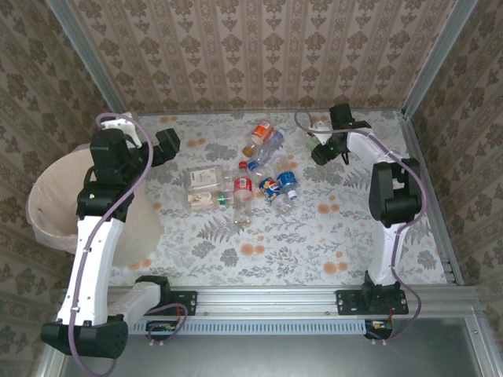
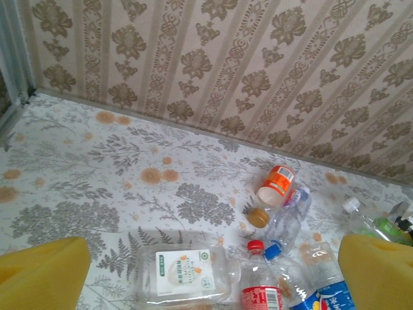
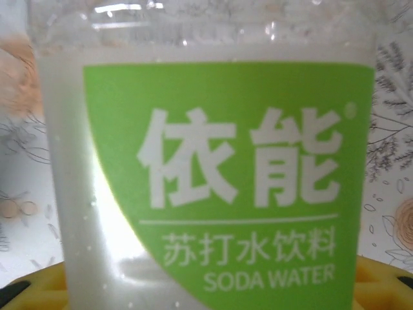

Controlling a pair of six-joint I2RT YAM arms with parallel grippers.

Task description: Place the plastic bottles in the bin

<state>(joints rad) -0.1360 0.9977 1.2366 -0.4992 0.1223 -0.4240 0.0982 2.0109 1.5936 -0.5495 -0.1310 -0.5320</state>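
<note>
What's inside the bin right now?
Inside the bin, the visible part holds just the thin clear liner. The left arm crosses over its table side, so anything lying there is hidden.

Left arm rises along the left of the frame, wrist bent toward centre. Left tool [image 1: 167, 144] sits at upper left, yellow fingers [image 2: 42, 274] spread wide. Right arm reaches to upper right, elbow folded. Right tool [image 1: 321, 149] is clamped on a green-labelled bottle [image 3: 226, 181].
</note>
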